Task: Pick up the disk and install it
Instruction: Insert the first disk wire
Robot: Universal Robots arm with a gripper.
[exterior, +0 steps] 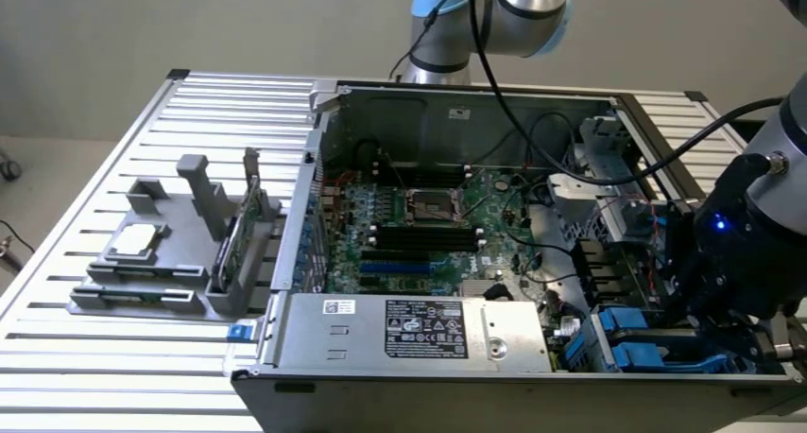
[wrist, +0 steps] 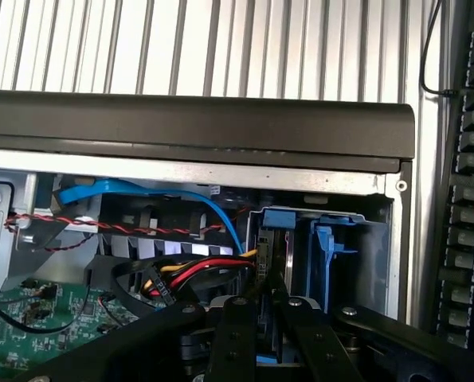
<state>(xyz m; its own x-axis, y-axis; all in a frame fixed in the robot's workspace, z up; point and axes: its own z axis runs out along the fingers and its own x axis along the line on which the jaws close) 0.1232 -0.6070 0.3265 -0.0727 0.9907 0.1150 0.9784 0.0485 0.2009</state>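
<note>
Jaws nearly together, seemingly clamped on the disk (wrist: pixel 270 247), which stands on edge inside the blue drive bay (wrist: pixel 332 255) at the computer case's (exterior: pixel 378 102) front corner.

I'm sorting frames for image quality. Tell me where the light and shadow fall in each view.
Exterior view: even room light on the slatted table, a blue indicator glow on the arm's wrist, dim shade in the drive bay. Wrist view: bright slats above, the computer case edge dark, the pincer a near-black silhouette.
</note>
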